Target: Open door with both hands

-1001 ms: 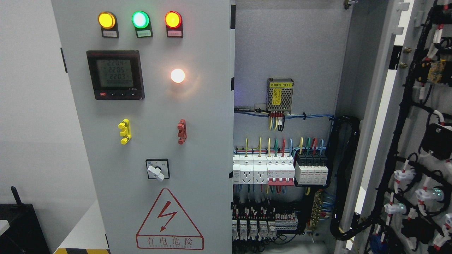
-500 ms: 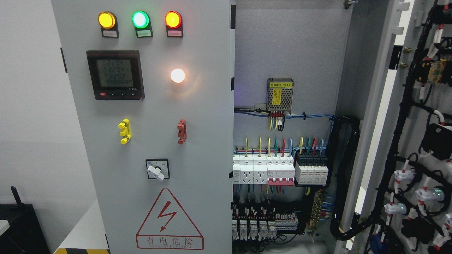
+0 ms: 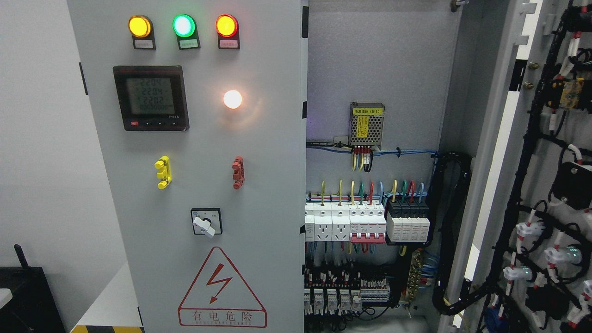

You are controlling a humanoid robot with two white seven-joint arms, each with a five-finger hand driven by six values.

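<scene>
A grey electrical cabinet fills the head view. Its left door (image 3: pixel 259 152) is closed and carries three lit lamps (image 3: pixel 183 25), a digital meter (image 3: pixel 151 97), a white lamp (image 3: pixel 232 99), yellow (image 3: pixel 163 172) and red (image 3: pixel 237 172) handles, a rotary switch (image 3: pixel 206 222) and a red warning triangle (image 3: pixel 222 289). The right door (image 3: pixel 536 120) stands swung open at the right, its inner face with black wire looms showing. Between them the cabinet interior (image 3: pixel 379 64) lies exposed. Neither of my hands shows in the frame.
Inside are a mesh power supply (image 3: pixel 366 123), rows of breakers (image 3: pixel 367 223) with coloured wires, and a black cable bundle (image 3: pixel 455 231). A black box (image 3: pixel 27 296) sits at the lower left beside a white wall (image 3: pixel 41 138).
</scene>
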